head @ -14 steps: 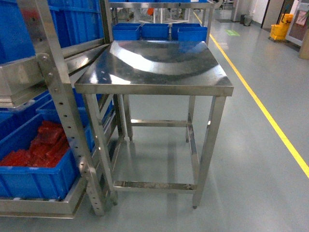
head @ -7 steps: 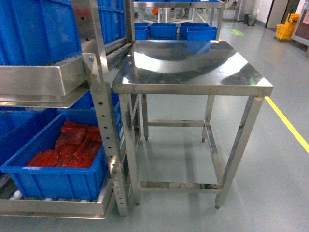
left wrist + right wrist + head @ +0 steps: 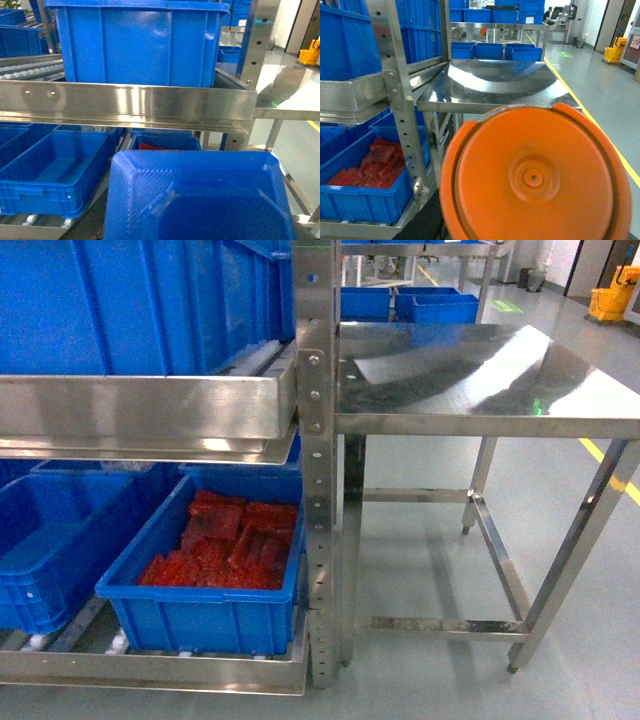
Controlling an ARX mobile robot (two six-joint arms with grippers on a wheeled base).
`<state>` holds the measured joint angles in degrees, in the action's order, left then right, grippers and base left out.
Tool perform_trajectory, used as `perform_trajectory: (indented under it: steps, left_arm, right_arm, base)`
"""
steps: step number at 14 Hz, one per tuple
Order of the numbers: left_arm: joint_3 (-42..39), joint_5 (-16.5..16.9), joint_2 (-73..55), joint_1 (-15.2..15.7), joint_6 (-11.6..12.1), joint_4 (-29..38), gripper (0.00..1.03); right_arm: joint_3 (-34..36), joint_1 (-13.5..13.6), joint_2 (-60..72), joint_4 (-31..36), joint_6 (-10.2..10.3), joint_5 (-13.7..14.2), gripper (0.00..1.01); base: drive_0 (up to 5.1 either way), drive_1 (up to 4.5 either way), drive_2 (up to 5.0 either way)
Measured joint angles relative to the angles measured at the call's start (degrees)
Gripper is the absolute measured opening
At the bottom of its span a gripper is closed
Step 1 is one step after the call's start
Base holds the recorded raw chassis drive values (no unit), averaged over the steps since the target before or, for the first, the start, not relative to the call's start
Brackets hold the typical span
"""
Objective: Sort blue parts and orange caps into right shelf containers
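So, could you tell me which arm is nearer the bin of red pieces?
Left: its camera faces the bin straight ahead, close; the right's sees it farther off, leftward.

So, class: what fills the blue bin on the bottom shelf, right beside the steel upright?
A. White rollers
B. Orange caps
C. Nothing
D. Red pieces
D: in the head view the bin next to the upright holds a heap of red pieces.

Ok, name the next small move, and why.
Probably keep sliding the base left to get in front of the shelf: it fills the left of the head view while the table takes the right. The blue part and orange cap fill the wrist views, apparently carried.
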<state>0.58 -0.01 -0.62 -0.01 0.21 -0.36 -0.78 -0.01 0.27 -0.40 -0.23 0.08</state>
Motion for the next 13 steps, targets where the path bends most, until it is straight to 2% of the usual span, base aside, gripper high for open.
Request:
perform_trajectory:
  steps: [13]
  left_arm:
    - [0.0, 0.0, 0.0, 0.0, 0.0, 0.0, 0.43]
  right_arm:
    - [0.0, 0.0, 0.0, 0.0, 0.0, -0.1, 0.42]
  base:
    - [-5.1, 2.37, 2.4]
